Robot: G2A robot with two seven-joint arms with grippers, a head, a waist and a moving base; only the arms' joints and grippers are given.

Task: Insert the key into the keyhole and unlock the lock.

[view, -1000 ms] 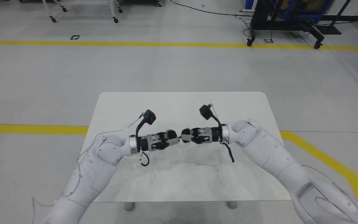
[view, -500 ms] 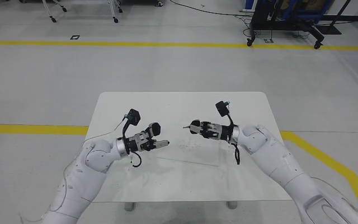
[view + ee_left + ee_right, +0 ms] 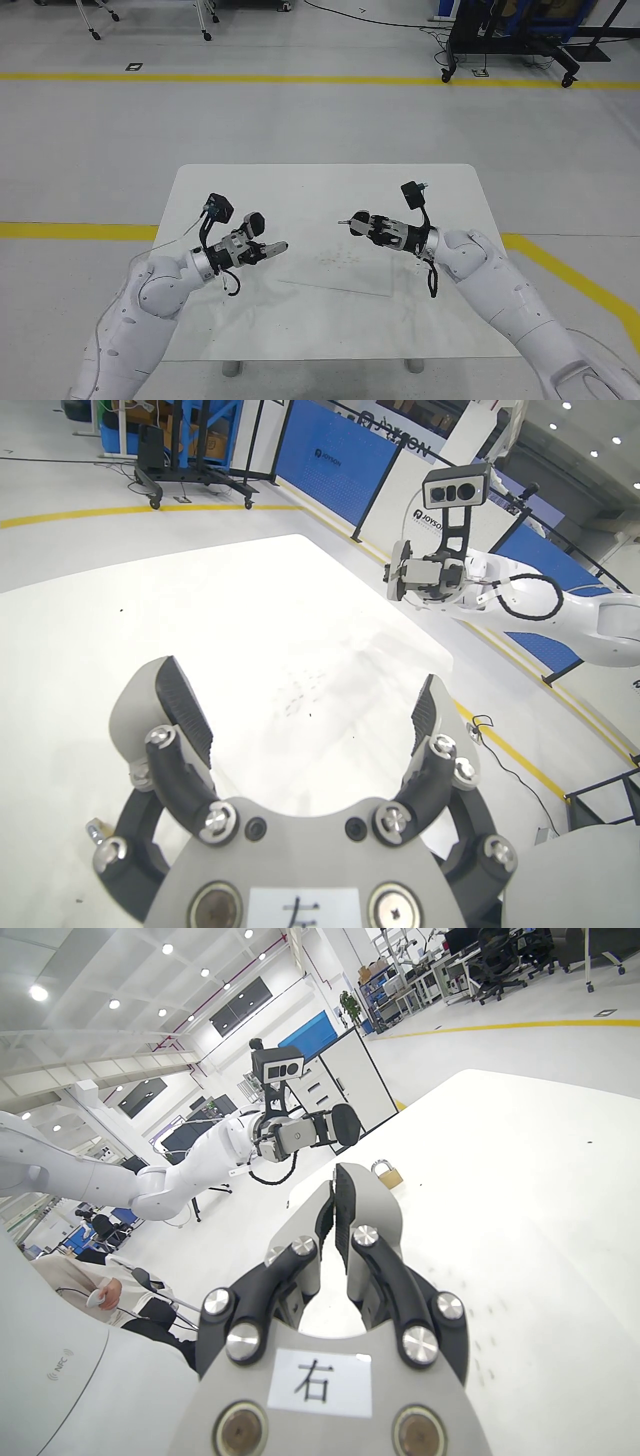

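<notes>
A small brass padlock (image 3: 389,1175) with a silver shackle lies on the white table (image 3: 420,190), just under my left gripper (image 3: 344,1125). A bit of metal (image 3: 95,830) peeks out beside that gripper's base. My left gripper (image 3: 302,680) (image 3: 272,247) hovers over the table's left half, open with nothing between its fingers. My right gripper (image 3: 336,1173) (image 3: 351,222) hangs over the middle right, shut on the key, a thin sliver (image 3: 342,222) poking from its tips toward the left arm. The right gripper (image 3: 397,572) faces the left one across a wide gap.
Faint dark scuff marks (image 3: 335,262) dot the middle of the table. The table's front edge (image 3: 330,358) lies near the arms' shoulders. Past the far edge is bare floor with a yellow line (image 3: 300,78) and a dark wheeled rack (image 3: 510,40).
The two grippers met at the table's middle a second ago. They have drawn apart since, the left one to the left and the right one to the right.
</notes>
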